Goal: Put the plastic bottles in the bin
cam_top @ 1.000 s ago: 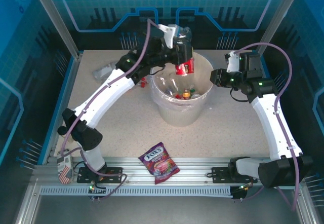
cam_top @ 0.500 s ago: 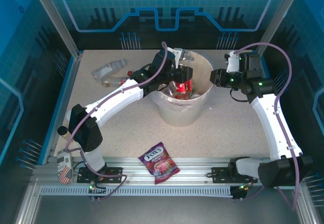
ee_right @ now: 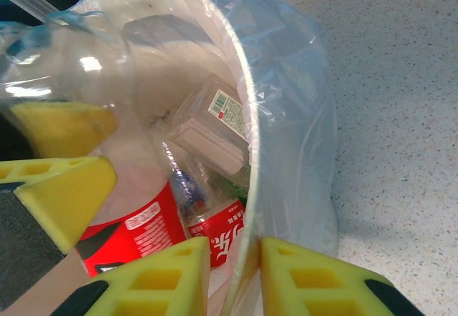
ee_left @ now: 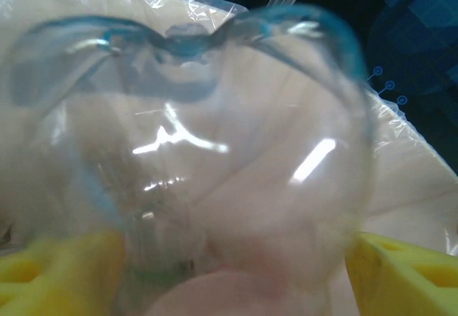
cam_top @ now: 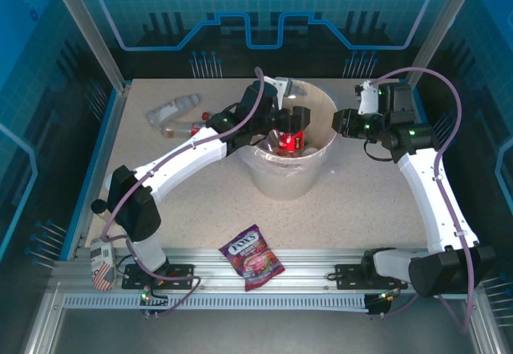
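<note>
The large round cream-white plastic bin (cam_top: 284,179) is standing mid-table, with bare surface showing all round its base. The right gripper (ee_right: 236,260) is straddling the bin's right rim, its yellow pads (ee_right: 154,277) pressing on the wall and the clear plastic liner (ee_right: 300,116). The left gripper (ee_left: 229,259) is hanging inside the bin's mouth, letting go of a clear plastic bottle with a red label (cam_top: 288,140). More red-labelled bottles (ee_right: 215,241) are lying in the bin. Two clear plastic bottles (cam_top: 172,112) are lying near the far-left corner, well apart from the bin. A purple-red candy bag (cam_top: 252,256) is lying at the near edge of the speckled beige table (cam_top: 361,202). Blue panelled walls (cam_top: 48,66) are enclosing the cell.
</note>
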`<action>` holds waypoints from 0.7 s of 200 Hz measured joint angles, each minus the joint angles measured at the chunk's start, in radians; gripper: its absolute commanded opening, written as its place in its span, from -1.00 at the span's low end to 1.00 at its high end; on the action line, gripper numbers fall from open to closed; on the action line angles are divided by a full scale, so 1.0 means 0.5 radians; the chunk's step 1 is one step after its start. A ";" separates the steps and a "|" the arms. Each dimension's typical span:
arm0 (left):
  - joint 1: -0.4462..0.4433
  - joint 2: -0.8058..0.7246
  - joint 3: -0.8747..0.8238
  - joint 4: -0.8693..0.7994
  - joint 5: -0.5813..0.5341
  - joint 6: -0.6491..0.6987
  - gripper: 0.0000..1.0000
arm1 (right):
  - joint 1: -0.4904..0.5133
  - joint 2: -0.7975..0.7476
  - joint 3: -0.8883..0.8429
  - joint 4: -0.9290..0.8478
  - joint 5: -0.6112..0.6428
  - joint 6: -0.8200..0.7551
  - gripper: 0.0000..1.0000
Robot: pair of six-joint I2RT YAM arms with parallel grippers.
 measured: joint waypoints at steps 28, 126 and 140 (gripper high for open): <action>0.000 -0.015 0.000 -0.002 0.000 -0.004 0.62 | 0.000 0.000 0.000 0.000 0.000 0.001 -0.49; -0.010 -0.127 -0.025 0.004 0.031 -0.070 0.26 | 0.000 0.000 0.001 0.000 0.000 0.000 -0.49; -0.017 -0.127 -0.053 0.002 0.032 -0.098 0.21 | 0.000 0.000 0.000 0.000 0.000 0.000 -0.49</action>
